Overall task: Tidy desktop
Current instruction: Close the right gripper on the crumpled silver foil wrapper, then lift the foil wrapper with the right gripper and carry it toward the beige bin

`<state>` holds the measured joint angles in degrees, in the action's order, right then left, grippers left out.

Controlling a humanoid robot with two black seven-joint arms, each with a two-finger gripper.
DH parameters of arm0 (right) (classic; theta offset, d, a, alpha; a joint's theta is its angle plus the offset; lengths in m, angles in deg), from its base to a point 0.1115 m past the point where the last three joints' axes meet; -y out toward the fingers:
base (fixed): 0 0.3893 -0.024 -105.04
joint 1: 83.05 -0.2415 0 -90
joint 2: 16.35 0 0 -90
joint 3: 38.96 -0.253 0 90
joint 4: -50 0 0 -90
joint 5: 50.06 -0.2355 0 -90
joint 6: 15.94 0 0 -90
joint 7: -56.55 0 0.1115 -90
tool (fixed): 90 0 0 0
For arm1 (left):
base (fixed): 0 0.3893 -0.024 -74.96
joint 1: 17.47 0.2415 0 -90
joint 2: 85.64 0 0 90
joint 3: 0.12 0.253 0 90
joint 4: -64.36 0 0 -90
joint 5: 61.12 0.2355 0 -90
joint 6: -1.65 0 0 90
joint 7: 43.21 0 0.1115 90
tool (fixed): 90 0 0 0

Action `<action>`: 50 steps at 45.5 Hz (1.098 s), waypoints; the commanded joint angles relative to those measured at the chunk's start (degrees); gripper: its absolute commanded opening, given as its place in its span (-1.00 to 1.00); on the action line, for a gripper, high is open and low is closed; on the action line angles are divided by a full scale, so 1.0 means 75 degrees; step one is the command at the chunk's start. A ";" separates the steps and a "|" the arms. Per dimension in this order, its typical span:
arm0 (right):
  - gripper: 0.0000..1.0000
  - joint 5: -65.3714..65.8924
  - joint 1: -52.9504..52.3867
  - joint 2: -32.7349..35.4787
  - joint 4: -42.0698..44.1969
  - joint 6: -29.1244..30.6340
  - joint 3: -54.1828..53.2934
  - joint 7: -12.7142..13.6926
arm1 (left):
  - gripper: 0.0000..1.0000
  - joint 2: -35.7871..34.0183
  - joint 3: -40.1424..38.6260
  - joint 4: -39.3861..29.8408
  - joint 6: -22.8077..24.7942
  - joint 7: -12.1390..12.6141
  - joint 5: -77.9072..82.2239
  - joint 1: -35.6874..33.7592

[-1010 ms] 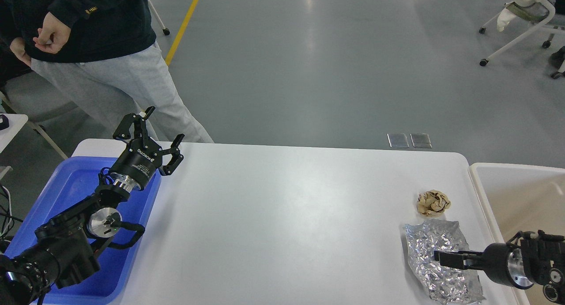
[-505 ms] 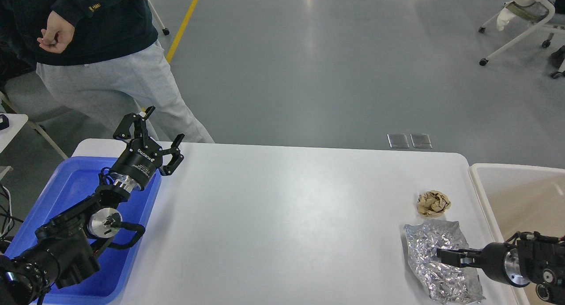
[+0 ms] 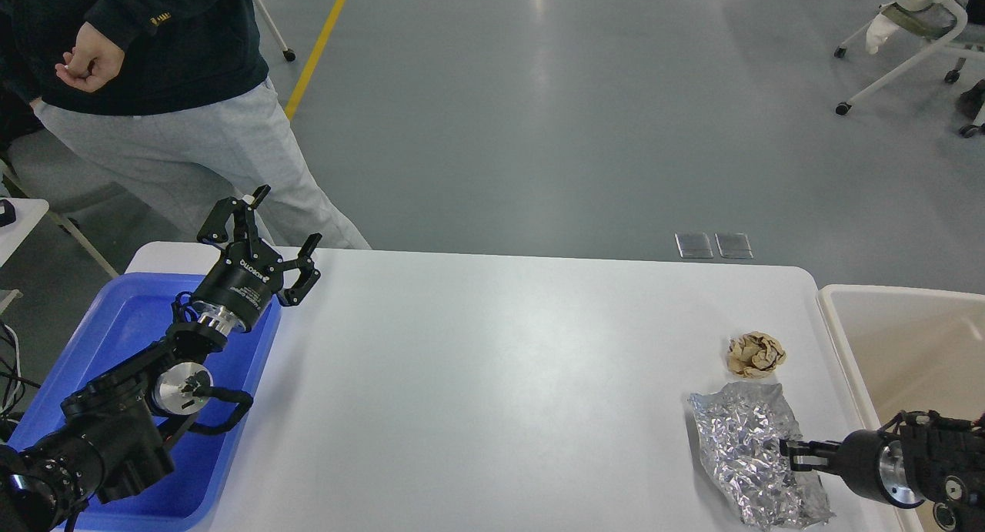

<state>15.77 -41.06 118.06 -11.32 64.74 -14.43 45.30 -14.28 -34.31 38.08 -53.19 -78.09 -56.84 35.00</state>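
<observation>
The white desktop (image 3: 500,378) spans the middle of the head view. A crumpled sheet of silver foil (image 3: 739,439) lies at its front right, and a crumpled brown paper ball (image 3: 756,354) sits just behind it. My right gripper (image 3: 793,453) comes in low from the right, its tip on the foil's right part. Its two dark fingers appear side by side, with a narrow gap between them. My left gripper (image 3: 285,218) is open and empty, raised above the desktop's back left corner, over the blue tray's right rim.
A blue plastic tray (image 3: 131,316) sits under my left arm at the left. A beige bin (image 3: 908,339) stands off the desktop's right edge. A person (image 3: 192,132) stands behind the left corner. A wheeled chair (image 3: 923,24) is far back right.
My right gripper has drawn back to the right and slightly down. The foil has changed shape, its left edge now lying further left. The person shifted. My left arm has not moved.
</observation>
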 commanded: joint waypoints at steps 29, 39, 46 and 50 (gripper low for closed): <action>-1.00 -0.2109 -0.0384 0.0700 -0.0881 0.0492 -0.0575 -0.0445 | 1.00 0.0000 0.0000 0.0000 0.0000 0.0010 0.0004 0.0000; -1.00 -0.2309 -0.0583 0.1602 -0.1479 0.1394 -0.1231 -0.0621 | 1.00 0.0000 0.0000 0.0000 0.0000 0.0010 0.0004 0.0000; -1.00 -0.2437 -0.0970 0.2317 -0.1667 0.2554 -0.1829 -0.0633 | 1.00 0.0000 0.0000 0.0000 0.0000 0.0010 0.0004 0.0000; -1.00 -0.2613 -0.1181 0.2622 -0.1667 0.3175 -0.2145 -0.0633 | 1.00 0.0000 0.0000 0.0000 0.0000 0.0010 0.0004 0.0000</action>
<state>-0.92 -46.40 130.84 -21.69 77.76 -24.48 41.07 -14.28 -34.31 38.08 -53.19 -78.01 -56.81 35.00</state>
